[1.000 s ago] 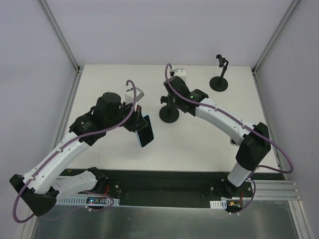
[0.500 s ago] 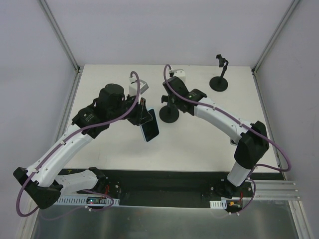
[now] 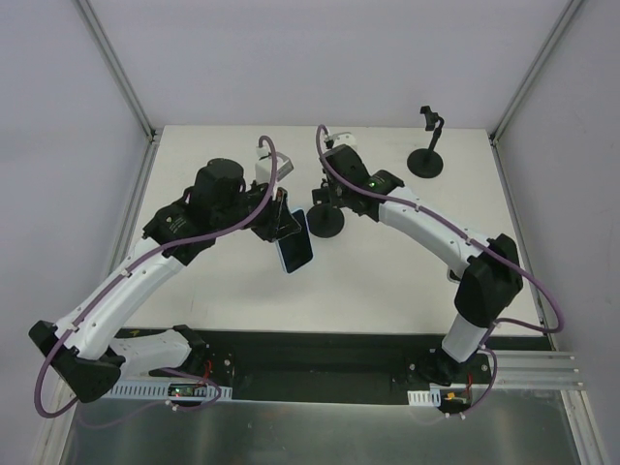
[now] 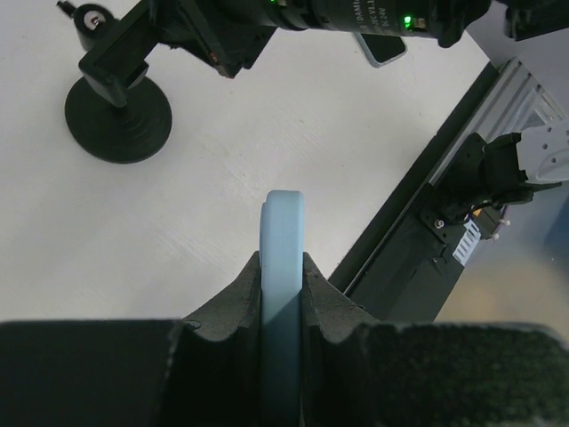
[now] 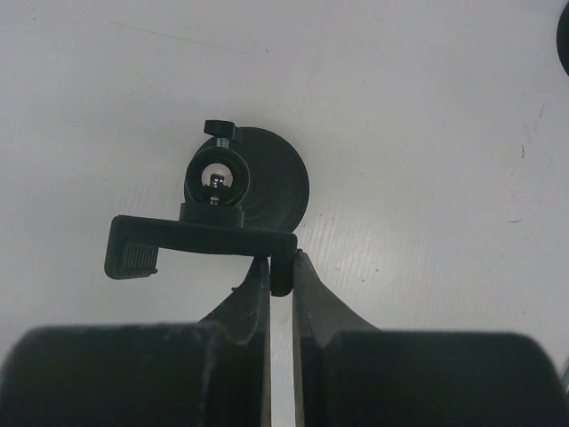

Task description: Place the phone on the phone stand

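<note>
Just beside the stand (image 3: 327, 222) | left fingers (image 4: 233, 311) are gripping the phone (image 4: 283, 258) tight, edge-up, off the desk (image 3: 387, 281) | right fingers (image 5: 252, 298) are pinching shut on the stand's clamp (image 5: 200, 238) | next, likely: lining phone into clamp.

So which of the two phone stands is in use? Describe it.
On the white table, look near the middle. The black round-based stand there has the right end effector pinching its clamp; the other stand sits alone at the far-right corner.

A spare black stand (image 3: 425, 161) on the white table (image 3: 387, 281)
It is standing upright near the far right corner, its round base resting flat.
</note>
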